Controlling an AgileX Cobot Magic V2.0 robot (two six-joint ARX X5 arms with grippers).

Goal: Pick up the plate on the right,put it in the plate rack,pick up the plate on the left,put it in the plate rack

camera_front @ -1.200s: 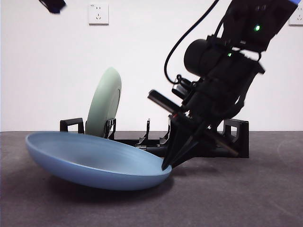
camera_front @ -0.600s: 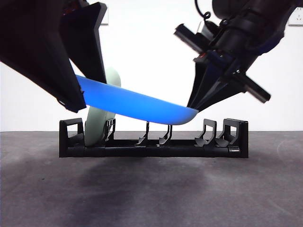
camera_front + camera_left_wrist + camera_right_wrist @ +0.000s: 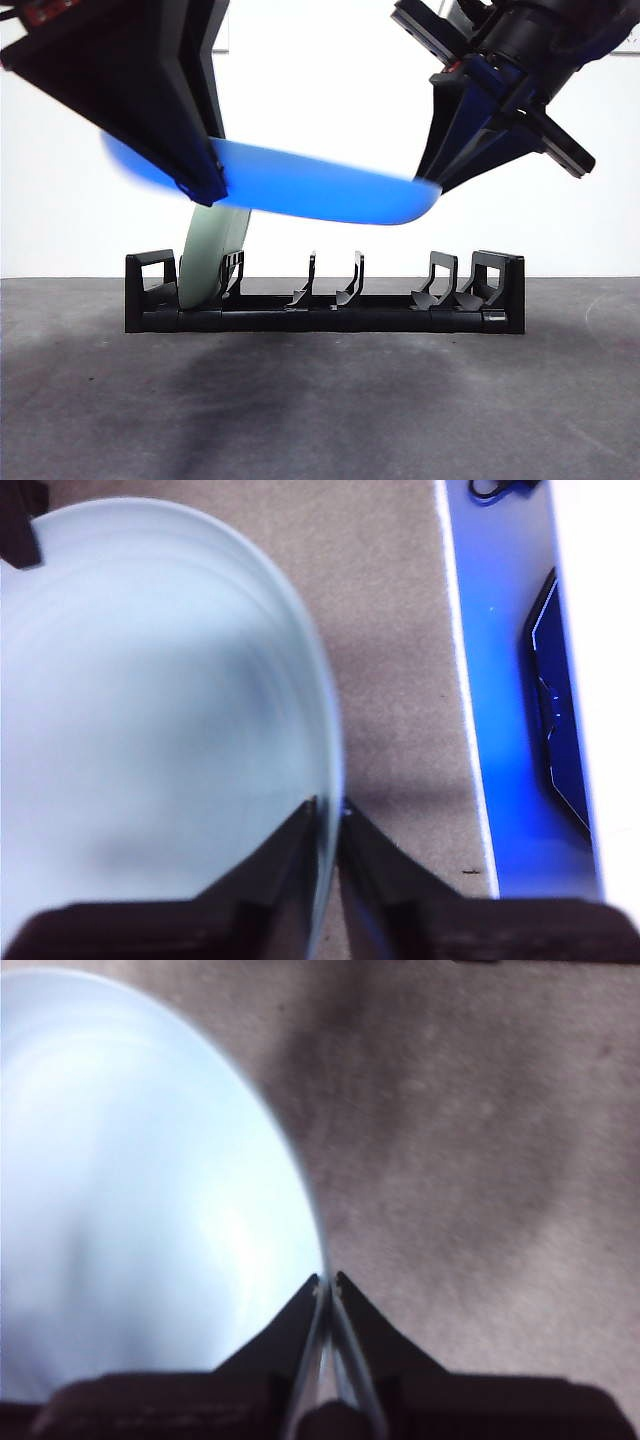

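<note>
Blue plate (image 3: pixel 300 190) aloft above the plate rack (image 3: pixel 324 296), both tools clenched on opposite rims: left tool (image 3: pixel 328 815), right tool (image 3: pixel 327 1282). Risk: uneven arm motion twists plate free; could strike racked green plate (image 3: pixel 213 250).

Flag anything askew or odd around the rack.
Nothing looks damaged. The blue plate hangs tilted in the air above the plate rack, pinched at opposite rims by the left gripper and right gripper. The green plate leans in the rack.
</note>
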